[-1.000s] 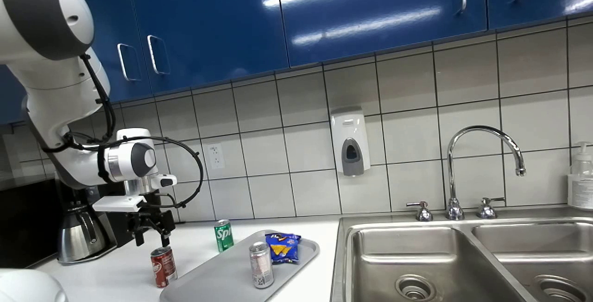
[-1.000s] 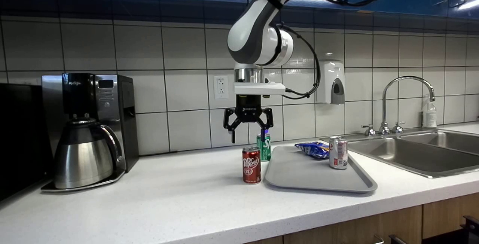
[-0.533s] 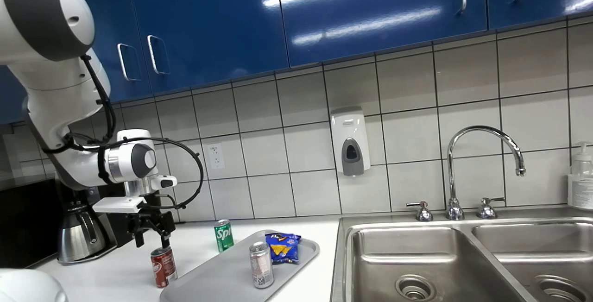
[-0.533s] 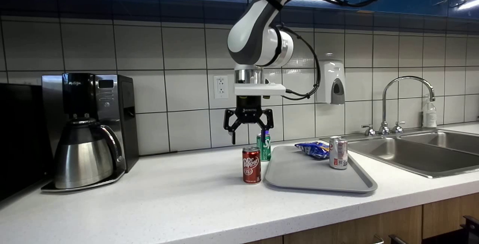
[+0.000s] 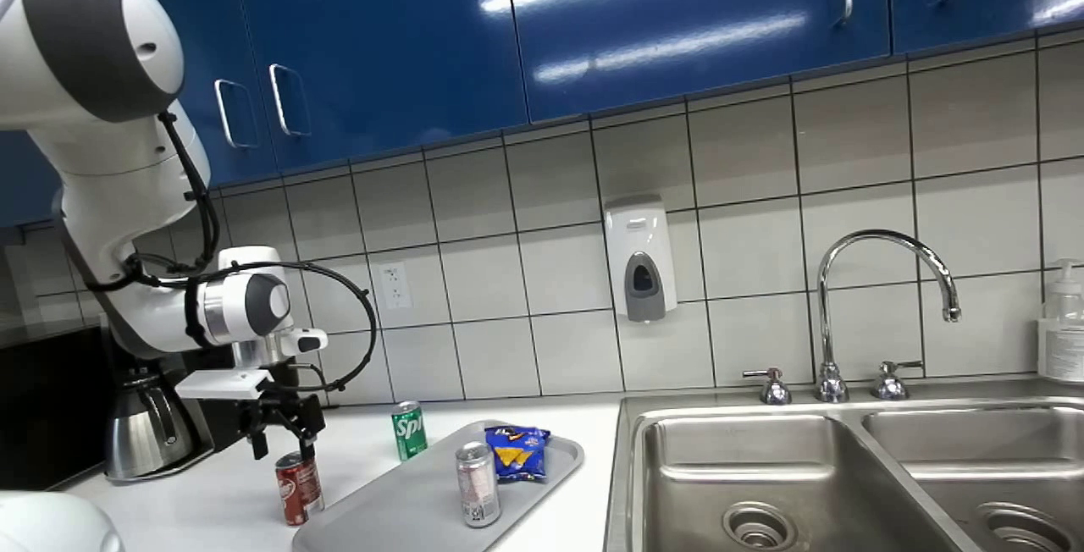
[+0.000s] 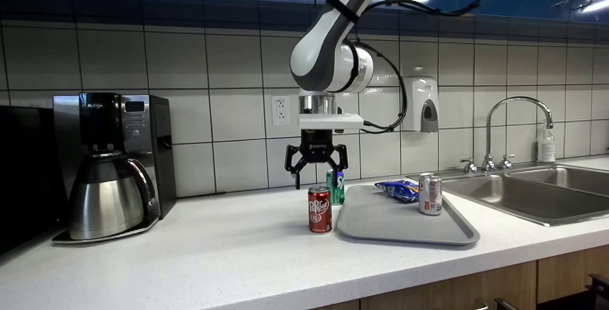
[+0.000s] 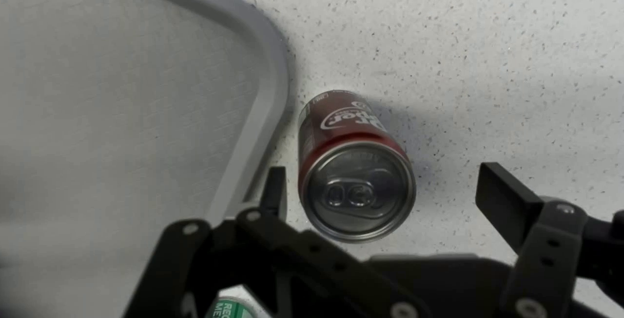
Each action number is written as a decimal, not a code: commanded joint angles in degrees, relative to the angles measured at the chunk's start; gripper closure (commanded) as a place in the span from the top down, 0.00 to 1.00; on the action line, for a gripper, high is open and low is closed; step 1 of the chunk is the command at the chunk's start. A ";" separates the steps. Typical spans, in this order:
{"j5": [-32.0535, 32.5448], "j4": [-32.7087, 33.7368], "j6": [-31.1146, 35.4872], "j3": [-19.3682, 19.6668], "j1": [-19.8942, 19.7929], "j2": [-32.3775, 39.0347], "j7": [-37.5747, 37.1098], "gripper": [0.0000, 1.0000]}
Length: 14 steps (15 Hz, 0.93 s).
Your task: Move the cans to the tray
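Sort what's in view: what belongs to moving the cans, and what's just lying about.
For the job: tray, silver can standing on it, red can, green can, open hand.
Just there: blue snack packet on the tray, coffee maker, sink, tap, soap dispenser.

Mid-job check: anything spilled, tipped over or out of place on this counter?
No spill shows; the red can, green can and silvery can stand upright. The blue snack packet on the tray may be out of place: the job doesn't mention it.
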<state>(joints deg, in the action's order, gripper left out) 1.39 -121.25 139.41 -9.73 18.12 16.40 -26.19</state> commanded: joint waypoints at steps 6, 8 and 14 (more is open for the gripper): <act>2.70 0.69 3.83 1.27 1.29 3.97 -0.09 1.00; 3.55 0.83 4.49 1.77 1.47 4.54 -0.29 1.00; 4.03 1.20 5.65 2.31 1.81 5.59 0.06 1.00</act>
<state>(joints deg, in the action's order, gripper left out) 4.58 -121.01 144.54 -8.25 18.95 21.30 -26.18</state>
